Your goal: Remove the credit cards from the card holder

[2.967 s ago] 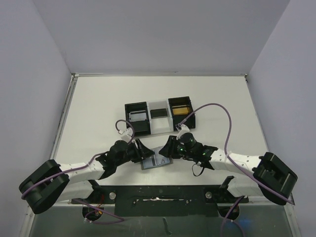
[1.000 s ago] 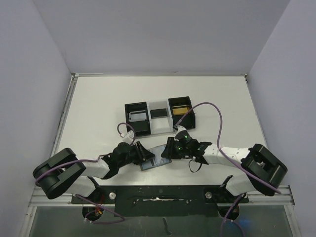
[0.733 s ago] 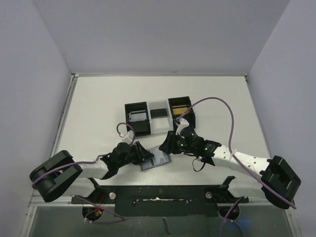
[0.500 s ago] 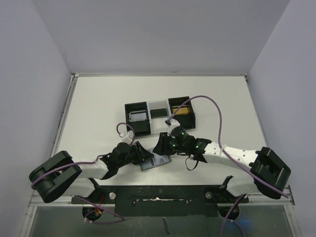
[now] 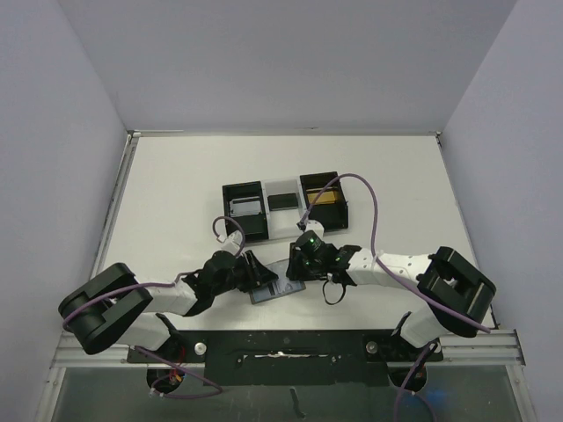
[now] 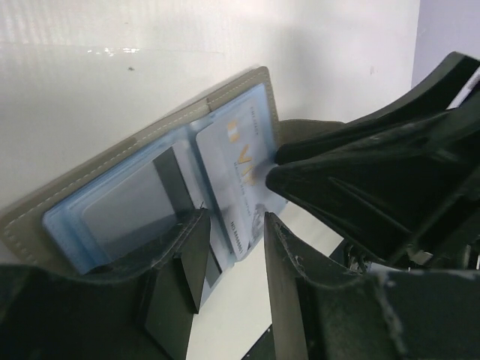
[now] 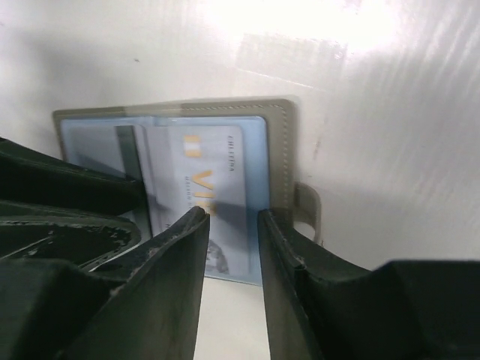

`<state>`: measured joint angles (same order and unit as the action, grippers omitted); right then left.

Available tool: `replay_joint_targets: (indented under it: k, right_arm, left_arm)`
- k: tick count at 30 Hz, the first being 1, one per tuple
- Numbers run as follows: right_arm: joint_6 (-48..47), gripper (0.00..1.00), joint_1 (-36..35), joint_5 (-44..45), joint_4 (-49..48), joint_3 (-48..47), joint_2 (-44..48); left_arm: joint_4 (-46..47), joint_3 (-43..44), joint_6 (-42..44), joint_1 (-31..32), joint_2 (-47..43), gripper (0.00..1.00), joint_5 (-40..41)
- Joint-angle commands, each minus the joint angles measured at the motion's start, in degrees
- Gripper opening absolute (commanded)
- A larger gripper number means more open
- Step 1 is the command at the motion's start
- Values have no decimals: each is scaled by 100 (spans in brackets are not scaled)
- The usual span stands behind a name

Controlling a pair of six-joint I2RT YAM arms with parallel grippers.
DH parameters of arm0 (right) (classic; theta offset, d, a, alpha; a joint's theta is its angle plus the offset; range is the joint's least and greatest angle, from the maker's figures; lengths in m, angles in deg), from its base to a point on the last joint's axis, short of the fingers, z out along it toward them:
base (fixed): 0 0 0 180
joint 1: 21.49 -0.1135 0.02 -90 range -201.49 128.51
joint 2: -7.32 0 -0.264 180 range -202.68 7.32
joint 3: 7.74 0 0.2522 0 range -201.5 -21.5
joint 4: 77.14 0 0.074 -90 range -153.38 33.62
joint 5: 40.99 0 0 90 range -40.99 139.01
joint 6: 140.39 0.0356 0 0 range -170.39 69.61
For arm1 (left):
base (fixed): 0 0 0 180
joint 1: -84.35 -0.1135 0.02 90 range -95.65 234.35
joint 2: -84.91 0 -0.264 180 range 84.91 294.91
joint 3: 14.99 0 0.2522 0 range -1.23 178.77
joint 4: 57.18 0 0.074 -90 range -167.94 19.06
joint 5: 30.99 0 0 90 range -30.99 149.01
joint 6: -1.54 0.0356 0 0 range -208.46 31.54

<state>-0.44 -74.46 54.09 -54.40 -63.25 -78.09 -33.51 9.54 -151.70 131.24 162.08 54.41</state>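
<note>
The grey card holder (image 5: 273, 287) lies open on the table between my two grippers. In the left wrist view its blue-grey inside (image 6: 127, 210) shows, with a pale blue card (image 6: 238, 176) with gold letters in the right panel. My left gripper (image 6: 232, 225) is open a little; one fingertip (image 6: 196, 232) rests on the left panel. My right gripper (image 7: 232, 219) is open a little, its jaws over the same card (image 7: 217, 187). The snap tab (image 7: 307, 210) sticks out beside the right finger. In the top view both grippers (image 5: 258, 272) (image 5: 296, 266) nearly meet over the holder.
A black-and-white three-compartment tray (image 5: 264, 230) stands just behind the holder, with a pale card (image 5: 245, 207), a black card (image 5: 282, 200) and a gold card (image 5: 324, 197) in it. The right arm's purple cable (image 5: 369, 211) loops above the tray's right end.
My right gripper has moved down and settled over the holder's right panel. My left gripper has stayed on the left panel. The holder has stayed in place.
</note>
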Motion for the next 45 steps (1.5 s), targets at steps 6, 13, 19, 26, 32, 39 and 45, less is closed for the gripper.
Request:
replay_joint_targets:
  k: [6,13,19,26,32,39,45]
  right_arm:
    - [345,29,157,-438,-974,879,72]
    - [480,28,155,-542,-1210,1120,42]
    - [630,24,158,-560,-1445,1316,54]
    - [722,17,116,-756,-1646,1386,112]
    - [866,15,-8,-841,-1803,1469,249]
    - [931,15,-36,-996,-2083,1667,391]
    - [946,15,-53,-636,-1615,1580,519]
  left_arm:
    - [749,84,-323,22,729,34,-95]
    - [1067,-82,-677,20,943,34,82]
    - [898,-237,-1111,57,764,35,501]
    - [963,-320,-887,42,553,34,395]
    - [1249,-139,-526,28,692,20,-153]
    - [1448,-72,-449,37,725,0,-320]
    - [886,-2,-273,37,451,0,-310]
